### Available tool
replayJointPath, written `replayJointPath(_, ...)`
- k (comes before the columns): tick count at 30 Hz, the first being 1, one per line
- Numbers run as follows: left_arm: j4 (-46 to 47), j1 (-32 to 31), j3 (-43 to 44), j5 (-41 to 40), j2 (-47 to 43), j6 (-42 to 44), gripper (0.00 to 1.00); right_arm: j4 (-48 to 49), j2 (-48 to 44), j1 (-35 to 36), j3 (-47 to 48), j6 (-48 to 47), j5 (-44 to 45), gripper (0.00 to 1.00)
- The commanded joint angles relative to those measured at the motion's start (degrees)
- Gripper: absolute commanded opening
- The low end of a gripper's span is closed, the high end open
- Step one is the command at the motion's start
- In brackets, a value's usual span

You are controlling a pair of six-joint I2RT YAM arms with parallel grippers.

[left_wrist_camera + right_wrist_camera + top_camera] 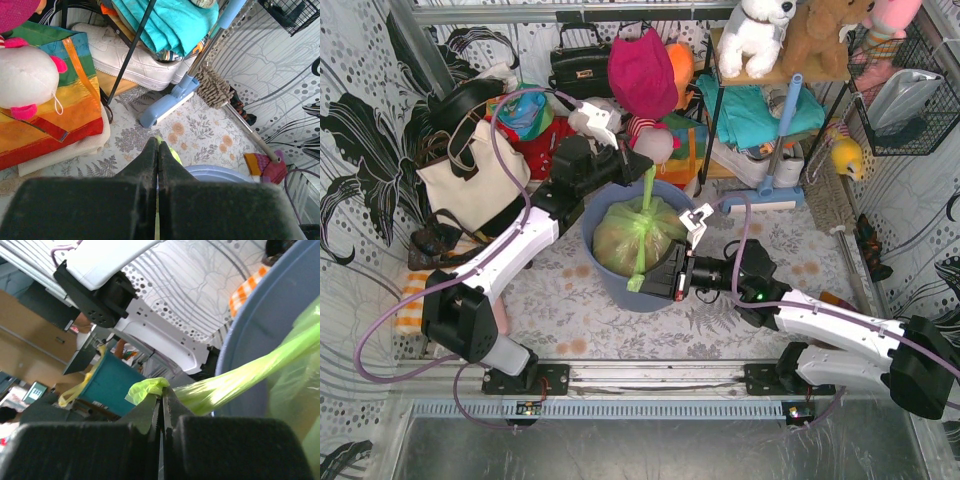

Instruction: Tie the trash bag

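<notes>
The light-green trash bag [638, 235] sits in the round blue-grey bin [605, 280], tan paper showing through it. Two twisted strips rise from its top. My left gripper [642, 168] is shut on the far strip [647, 190] and holds it taut above the bin's far rim. In the left wrist view a sliver of green [171, 151] shows at the closed fingertips [158, 145]. My right gripper [653, 282] is shut on the near strip [640, 262], pulled over the bin's near rim. In the right wrist view the strip [240, 382] runs into the closed jaws, its end [145, 388] bunched past them.
A cream tote bag [470, 180] stands left of the bin. Toys and bags [640, 75] crowd the back. A rack with teal cloth [755, 110] and a blue mop [775, 185] stand at the back right. A wire basket [910, 95] hangs at right.
</notes>
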Motion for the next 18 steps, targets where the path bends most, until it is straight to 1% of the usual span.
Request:
replayJointPath(1,5.2,1.43,2.08,-3.31,0.82,0.91,0.0,6.54,-0.7,0.88,1.52,5.21,-10.81,0.0)
replayJointPath(4,4.93,1.72,2.08,-4.09,0.75,0.98,0.0,9.03,-0.57,0.88,2.97,7.16,-13.24,0.0)
replayJointPath(10,2.31,2.57,3.53,-10.49,1.15,1.13,0.0,14.87,0.09,0.9,3.6,12.46,-16.87,0.0)
replayJointPath(13,1.79,2.93,3.71,-13.2,1.39,0.44,0.0,14.87,-0.48,0.85,0.72,13.34,-16.03,0.0)
replayJointPath(18,0.61,2.97,3.8,-15.04,2.95,0.31,0.0,20.14,-0.09,0.82,-6.07,17.59,-14.78,0.0)
